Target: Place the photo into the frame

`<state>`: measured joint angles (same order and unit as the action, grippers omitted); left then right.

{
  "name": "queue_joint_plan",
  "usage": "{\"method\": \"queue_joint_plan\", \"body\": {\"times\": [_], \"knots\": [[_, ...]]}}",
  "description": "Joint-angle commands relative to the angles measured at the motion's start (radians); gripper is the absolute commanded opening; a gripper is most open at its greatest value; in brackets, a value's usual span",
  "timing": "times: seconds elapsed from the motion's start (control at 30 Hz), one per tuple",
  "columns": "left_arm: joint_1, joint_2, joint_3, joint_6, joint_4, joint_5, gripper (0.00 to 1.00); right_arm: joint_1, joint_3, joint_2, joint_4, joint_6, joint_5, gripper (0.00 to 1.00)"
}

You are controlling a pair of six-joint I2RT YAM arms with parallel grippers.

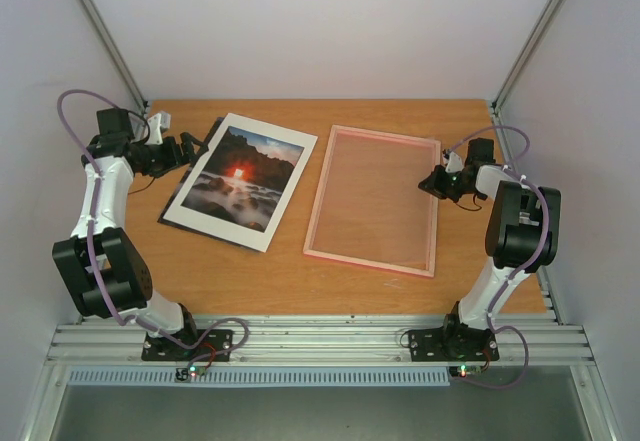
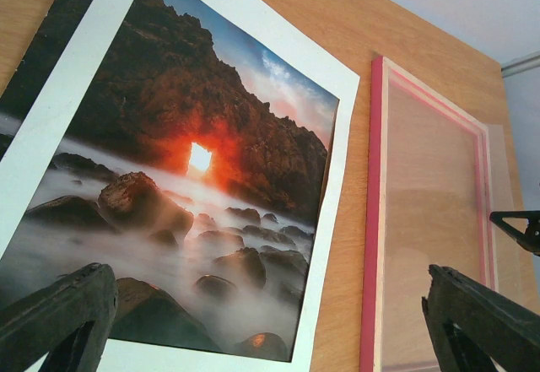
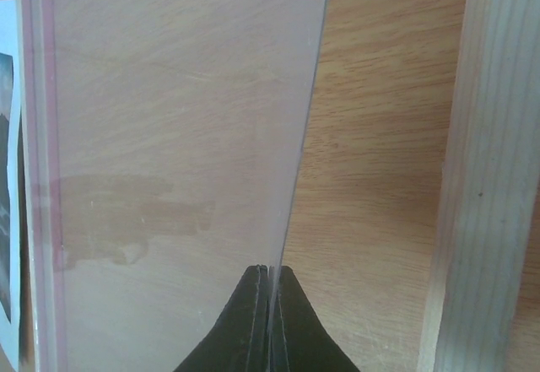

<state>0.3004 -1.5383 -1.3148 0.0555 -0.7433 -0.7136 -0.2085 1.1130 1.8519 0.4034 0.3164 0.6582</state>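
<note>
Two white and black robot arms stand bolted to a metal rail [image 1: 320,341] at the near edge of a wooden table [image 1: 380,296], seen from above. The left arm reaches forward along the table's left side, and the left gripper [image 1: 192,151] hangs released beside the left edge of the photo [image 1: 243,179], its jaws spread wide with nothing between them. In the left wrist view its two black fingers [image 2: 59,317] sit at the bottom corners, far apart, above the print. The photo lies face up and flat on the left half of the table, turned slightly clockwise; it shows dark rocks in misty water and a glowing red-orange sun at the centre, inside a white border. A dark sheet [image 2: 46,47] shows from under the photo's left edge. The frame [image 1: 369,264], thin and pink, lies just beside the photo on the right half of the table, apart from it, with bare wood showing through the glazing. The right arm bends in from the right, and the right gripper [image 1: 432,183] is at the frame's right edge. In the right wrist view its black fingers [image 3: 253,321] are clenched together on the thin edge of the frame's clear pane. Beyond the table stand plain white walls.
</note>
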Motion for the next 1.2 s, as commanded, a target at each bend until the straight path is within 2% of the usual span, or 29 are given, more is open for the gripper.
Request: {"method": "queue_joint_plan", "body": {"times": [0.0, 0.57, 0.97, 1.03, 1.17], "knots": [[-0.003, -0.011, -0.034, 0.002, 0.030, -0.006, 0.99, -0.006, 0.018, -0.016, 0.022, 0.024, -0.008, 0.01], [-0.003, -0.019, -0.036, 0.002, 0.030, -0.006, 0.99, -0.009, 0.024, -0.015, 0.026, 0.029, -0.015, 0.01], [-0.005, -0.016, -0.025, 0.012, 0.037, -0.014, 0.99, 0.006, -0.007, -0.023, -0.005, -0.029, 0.004, 0.01], [-0.007, -0.016, -0.025, 0.012, 0.036, -0.012, 0.99, 0.007, -0.004, -0.027, -0.001, -0.027, -0.010, 0.04], [-0.012, -0.015, -0.025, 0.012, 0.036, -0.011, 1.00, 0.013, 0.018, -0.041, 0.036, -0.015, -0.062, 0.19]]}}
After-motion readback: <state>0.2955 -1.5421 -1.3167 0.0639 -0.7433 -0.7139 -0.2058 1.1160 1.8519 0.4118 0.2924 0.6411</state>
